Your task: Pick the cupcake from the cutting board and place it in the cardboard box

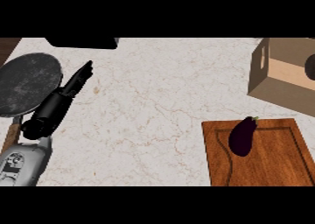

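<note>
Your left robot hand at 9 o'clock: fingers straight, holding nothing, beside dark round pan. Brown wooden cutting board at 5 o'clock bears dark purple eggplant. Tan cardboard box at 2 o'clock. Cupcake: cannot tell where.

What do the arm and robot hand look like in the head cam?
Only the left arm shows: a light grey forearm shell with dark cut-outs, then a glossy black rounded wrist segment, ending in a slim black robot hand. No cables or markings are visible. The right arm is out of view.
</note>
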